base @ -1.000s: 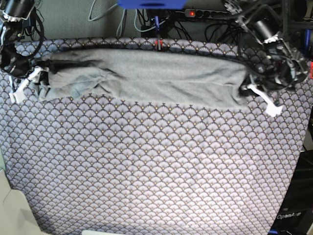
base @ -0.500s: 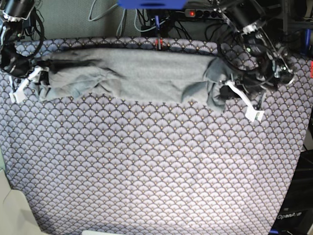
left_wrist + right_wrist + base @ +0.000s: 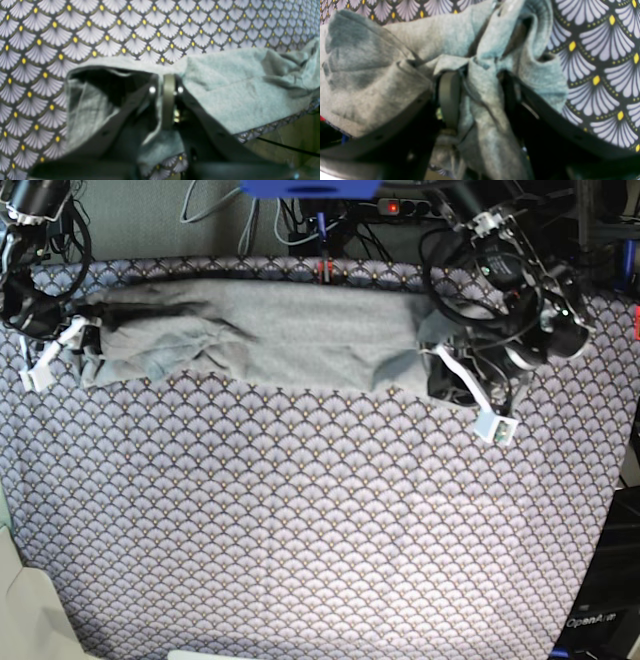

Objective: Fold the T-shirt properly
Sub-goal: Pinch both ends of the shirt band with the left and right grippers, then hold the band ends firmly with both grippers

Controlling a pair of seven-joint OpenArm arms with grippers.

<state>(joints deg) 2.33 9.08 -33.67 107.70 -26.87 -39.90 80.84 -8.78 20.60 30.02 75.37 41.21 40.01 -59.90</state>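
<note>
On my left wrist feed, the left gripper (image 3: 166, 82) is pinched tight on a fold of the T-shirt (image 3: 240, 95); its two dark jaws meet at the cloth, and grey knit hangs down between them and bunches to the side. A strip of the patterned tablecloth (image 3: 50, 50) shows under that bunch at the bottom of the view, so I can't tell whether some of it is caught up with the shirt. In the base view this gripper (image 3: 452, 372) sits at the shirt's end on that view's right, with the fabric (image 3: 300, 340) gathered into a lump just beside it.

On my right wrist feed, the right gripper (image 3: 480, 72) is half open around a twisted rope of the same grey knit (image 3: 370, 82), which runs down between the jaws and piles up on both sides. In the base view it (image 3: 75, 340) is at the shirt's opposite end, at the table's edge on that view's left, where the cloth is creased and darker.

Between the two grippers the T-shirt lies as a long, crumpled band across the far side of the tablecloth (image 3: 320, 530), close to the back edge. Cables (image 3: 450, 275) loop around the left arm above the shirt's bunched end.
</note>
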